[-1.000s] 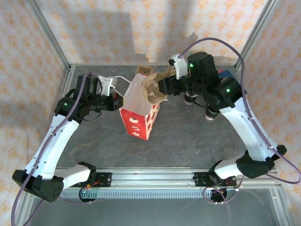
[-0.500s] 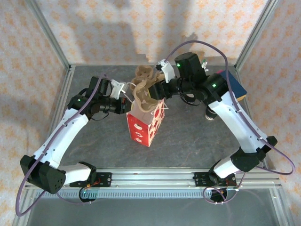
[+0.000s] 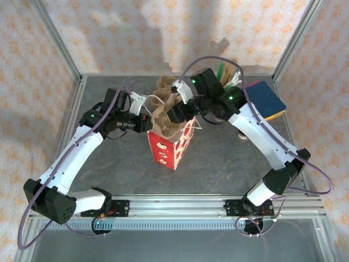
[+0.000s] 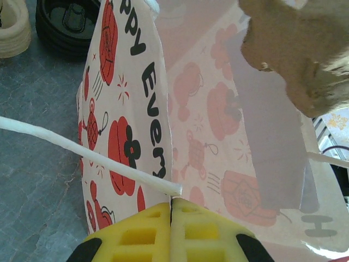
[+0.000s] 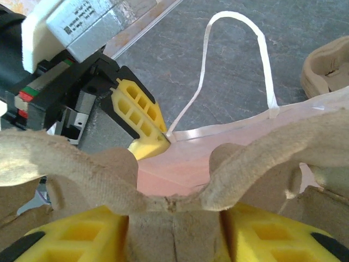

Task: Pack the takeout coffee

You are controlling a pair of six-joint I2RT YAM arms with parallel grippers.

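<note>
**A:** Where's the takeout coffee (image 4: pixel 65 24)?

**B:** Standing on the table (image 4: pixel 32 164), lid up, ahead of the left claw (image 4: pixel 172 210) and off to its left, past the bag's far corner. It's just beside a pale pulp stack (image 4: pixel 12 30). I take that black lidded round for the coffee, though only its top shows. Neither claw is on it.

**A:** What has just changed, then?

**B:** The right claw (image 5: pixel 173 215) has swung in. A second ago it held the pulp carrier (image 5: pixel 262 147) higher above the red bag (image 4: pixel 125 136). Now the carrier hangs directly ahead of that claw, over the bag's open mouth. It's clenched on the carrier's centre ridge, one finger on each side.

**A:** And the left one?

**B:** It has closed in too, and the bag has shifted a little with it. It's pinched tight on the bag's rim, right where the white handle (image 4: pixel 82 155) joins at its fingertips, holding that wall up and the mouth wide.

**A:** So how far along are we?

**B:** Early, I'd say. The carrier looks set to go in first as a seat for the cup. The right claw must let it go before it can fetch the coffee.
</note>
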